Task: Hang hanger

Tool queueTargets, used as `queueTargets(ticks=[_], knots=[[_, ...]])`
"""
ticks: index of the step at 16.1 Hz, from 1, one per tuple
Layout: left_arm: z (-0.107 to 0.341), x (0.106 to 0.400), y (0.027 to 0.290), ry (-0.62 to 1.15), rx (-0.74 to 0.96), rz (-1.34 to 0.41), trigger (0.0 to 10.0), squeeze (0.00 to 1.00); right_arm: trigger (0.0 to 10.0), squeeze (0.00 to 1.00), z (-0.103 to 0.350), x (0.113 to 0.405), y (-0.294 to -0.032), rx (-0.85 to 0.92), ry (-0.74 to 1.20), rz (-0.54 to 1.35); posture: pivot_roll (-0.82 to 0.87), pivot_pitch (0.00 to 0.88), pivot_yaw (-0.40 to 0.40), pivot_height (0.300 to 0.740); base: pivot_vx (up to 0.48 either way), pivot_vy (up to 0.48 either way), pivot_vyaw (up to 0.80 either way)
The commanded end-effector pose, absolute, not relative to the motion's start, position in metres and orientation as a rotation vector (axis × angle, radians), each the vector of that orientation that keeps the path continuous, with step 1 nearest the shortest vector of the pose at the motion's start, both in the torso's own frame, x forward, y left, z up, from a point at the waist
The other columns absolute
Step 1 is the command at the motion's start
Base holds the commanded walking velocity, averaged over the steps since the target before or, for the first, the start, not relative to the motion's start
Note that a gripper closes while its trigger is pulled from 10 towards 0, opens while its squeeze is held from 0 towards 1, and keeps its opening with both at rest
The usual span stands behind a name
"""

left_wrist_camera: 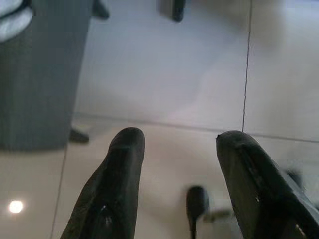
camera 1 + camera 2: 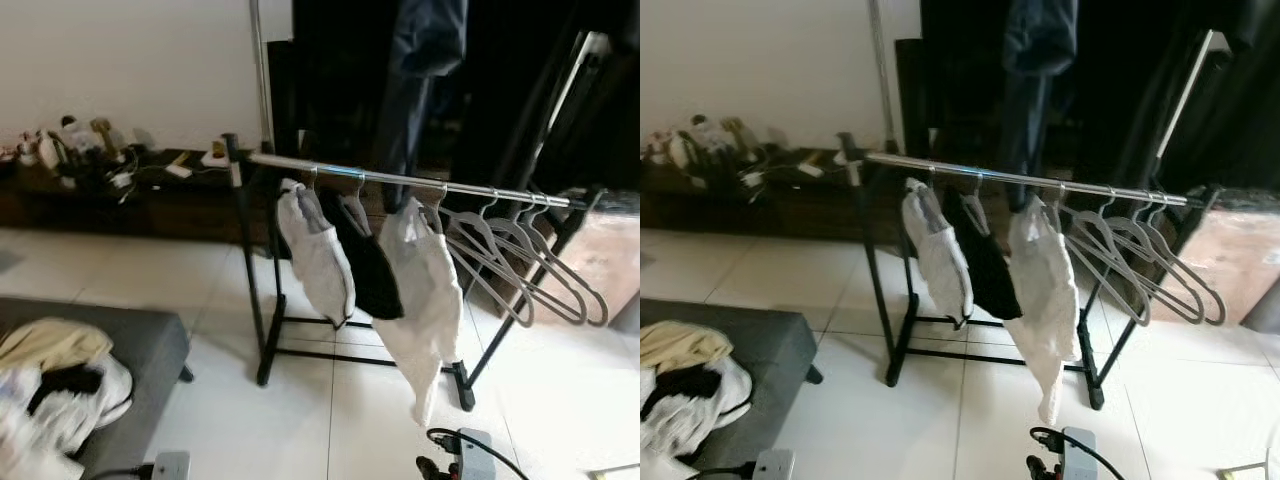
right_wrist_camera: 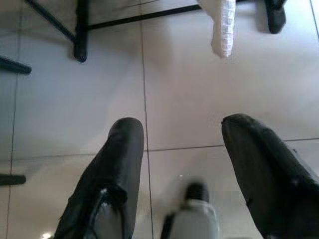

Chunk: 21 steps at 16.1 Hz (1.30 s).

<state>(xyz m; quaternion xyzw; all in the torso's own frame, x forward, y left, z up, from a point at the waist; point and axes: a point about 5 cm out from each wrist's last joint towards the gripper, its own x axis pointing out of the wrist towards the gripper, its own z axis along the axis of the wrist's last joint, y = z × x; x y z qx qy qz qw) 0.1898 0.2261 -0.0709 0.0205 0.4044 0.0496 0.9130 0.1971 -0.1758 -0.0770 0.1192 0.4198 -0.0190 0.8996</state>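
Observation:
A black clothes rack with a silver rail point(image 2: 400, 181) stands on the white tiled floor ahead. On hangers along the rail are a grey-white garment point(image 2: 315, 255), a black one point(image 2: 372, 265) and a long white one point(image 2: 425, 290). Several empty grey hangers point(image 2: 520, 270) hang at the rail's right end. My left gripper point(image 1: 180, 139) is open over bare tiles, holding nothing. My right gripper point(image 3: 183, 124) is also open and empty, high above the floor, with the white garment's hem point(image 3: 222, 25) and the rack's black foot point(image 3: 79, 45) beyond it.
A grey couch point(image 2: 140, 350) at the lower left carries a pile of clothes point(image 2: 55, 385). A low dark shelf with clutter point(image 2: 90, 150) runs along the back wall. Dark clothing point(image 2: 425, 50) hangs behind the rack, and a brown box point(image 2: 600, 250) sits at the right.

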Motion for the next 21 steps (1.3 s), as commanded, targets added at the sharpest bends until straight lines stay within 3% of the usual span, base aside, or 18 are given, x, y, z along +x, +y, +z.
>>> queueTargets(ticks=[1,7,10,16,18,21], knots=[[-0.072,0.192,0.216,0.827,0.021,0.080,10.0,0.00,10.0,0.00,-0.079,0.191,-0.188,0.238,0.884,-0.072,0.01,0.005,-0.022,0.740,0.394,0.000,0.00],[-0.071,0.195,0.213,0.812,0.018,0.071,10.0,0.00,10.0,0.00,-0.080,0.190,-0.186,0.222,0.905,-0.056,0.01,0.005,-0.023,0.740,0.391,0.000,-0.46],[-0.069,0.196,0.215,0.799,0.028,0.106,10.0,0.00,10.0,0.00,-0.080,0.190,-0.187,0.227,0.894,-0.063,0.01,0.005,-0.021,0.740,0.000,0.000,0.00],[-0.057,0.204,0.240,0.686,-0.008,0.367,10.0,0.00,10.0,0.00,-0.081,0.188,-0.186,0.217,0.904,-0.047,0.01,0.010,-0.020,0.740,0.000,0.000,0.00],[-0.037,0.220,0.254,0.521,-0.025,0.474,10.0,0.00,10.0,0.00,-0.081,0.187,-0.186,0.216,0.905,-0.045,0.00,0.012,-0.016,0.740,0.000,0.000,0.00],[0.019,0.255,0.260,0.127,0.040,0.485,10.0,0.00,10.0,0.00,-0.082,0.185,-0.186,0.208,0.913,-0.039,0.01,0.013,-0.011,0.740,0.000,0.000,0.00]])
